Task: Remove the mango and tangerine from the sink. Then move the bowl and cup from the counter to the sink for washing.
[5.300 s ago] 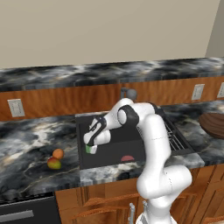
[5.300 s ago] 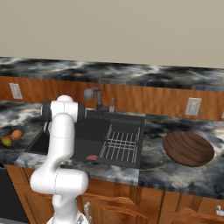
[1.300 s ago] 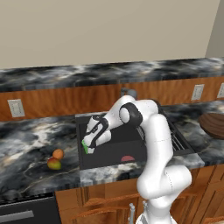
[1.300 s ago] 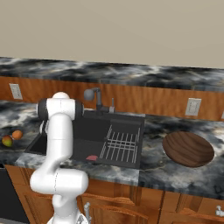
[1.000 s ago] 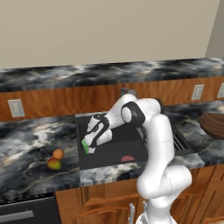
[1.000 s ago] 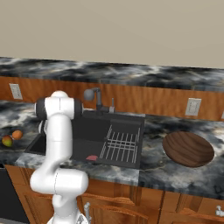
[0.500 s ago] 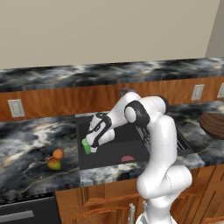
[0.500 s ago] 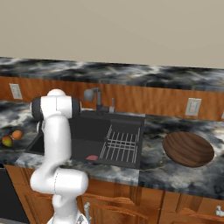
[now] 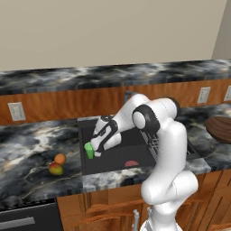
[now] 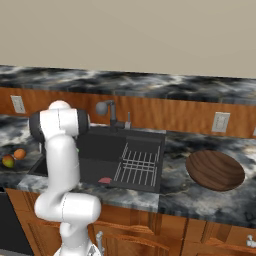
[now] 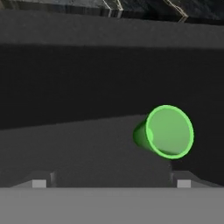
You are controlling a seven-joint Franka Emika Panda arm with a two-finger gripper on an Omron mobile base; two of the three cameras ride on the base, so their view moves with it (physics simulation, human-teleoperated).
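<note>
The white robot arm reaches down into the large dark rectangular sink (image 9: 118,155), its two dark fingers (image 9: 98,149) spread wide and gripping nothing. In the left base view the small bright green tapered cup (image 9: 89,150) sits in the basin at about 9 o'clock from the fingers, just beside them and near the sink's left wall. In the hand view the green cup (image 11: 165,131) stands upright on the dark basin floor, its open rim turned toward the camera, free of both fingertips.

The small oval red and yellow-green mango (image 9: 55,168) and the small round orange tangerine (image 9: 59,158) rest on the dark marbled bench (image 9: 31,149) left of the sink, the tangerine at roughly 1 o'clock from the mango and almost touching it. In the right base view the wide shallow brown wooden bowl (image 10: 215,170) stands on the bench at 3 o'clock from the sink, well apart from the fruit. A wire rack (image 10: 139,163) lies in the basin's right half, with a small red thing (image 10: 105,180) near its front edge.
</note>
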